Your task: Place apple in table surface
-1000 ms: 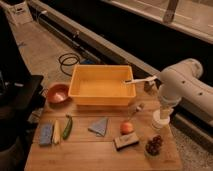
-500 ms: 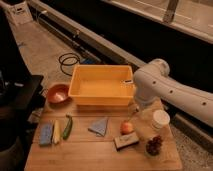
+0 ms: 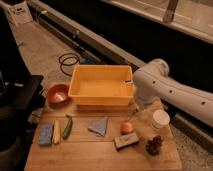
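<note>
a: what lies nearest on the table surface (image 3: 90,156)?
b: a dark block (image 3: 126,142) with a pale top, and a grape bunch (image 3: 154,145) to its right. over on the left are a blue sponge (image 3: 46,134), a yellow corn cob (image 3: 56,132) and a green vegetable (image 3: 67,127).
a: and the apple (image 3: 126,127)?
b: it sits on the wood just behind the block, between a grey-blue cloth (image 3: 99,126) and a white cup (image 3: 161,119).
a: the gripper (image 3: 136,116)?
b: low at the end of the white arm (image 3: 170,92), just above and behind the apple (mostly lost under the arm's bulk). i cannot tell whether it is open or closed, or whether it touches the fruit.
a: farther back?
b: an orange-red bowl (image 3: 57,93) at the left, then a yellow bin (image 3: 102,75), and a black cable (image 3: 70,62) on the floor.
</note>
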Motion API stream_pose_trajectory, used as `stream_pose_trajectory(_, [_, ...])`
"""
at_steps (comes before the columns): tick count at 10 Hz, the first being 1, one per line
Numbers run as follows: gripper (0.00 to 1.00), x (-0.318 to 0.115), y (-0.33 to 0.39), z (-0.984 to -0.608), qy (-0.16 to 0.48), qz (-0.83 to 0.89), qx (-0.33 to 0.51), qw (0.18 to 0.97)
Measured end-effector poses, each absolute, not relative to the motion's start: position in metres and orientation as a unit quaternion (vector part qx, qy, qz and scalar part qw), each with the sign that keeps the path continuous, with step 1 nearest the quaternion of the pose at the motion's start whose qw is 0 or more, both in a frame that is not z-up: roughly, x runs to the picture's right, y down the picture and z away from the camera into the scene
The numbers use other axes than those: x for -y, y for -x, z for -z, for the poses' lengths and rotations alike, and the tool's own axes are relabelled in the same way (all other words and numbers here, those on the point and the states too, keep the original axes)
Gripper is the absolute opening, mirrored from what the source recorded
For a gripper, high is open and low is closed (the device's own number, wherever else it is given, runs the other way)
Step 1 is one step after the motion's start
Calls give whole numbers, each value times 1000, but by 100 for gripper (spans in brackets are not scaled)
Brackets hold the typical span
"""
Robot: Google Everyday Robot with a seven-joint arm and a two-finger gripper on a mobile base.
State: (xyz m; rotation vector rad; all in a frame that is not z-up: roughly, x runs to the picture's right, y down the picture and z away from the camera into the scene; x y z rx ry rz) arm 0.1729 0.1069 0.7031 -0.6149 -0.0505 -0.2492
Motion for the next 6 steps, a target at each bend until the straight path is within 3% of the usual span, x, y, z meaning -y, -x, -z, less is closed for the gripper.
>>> stream_pose_trajectory(6, [65, -164, -155, -768, 351, 83, 62, 931])
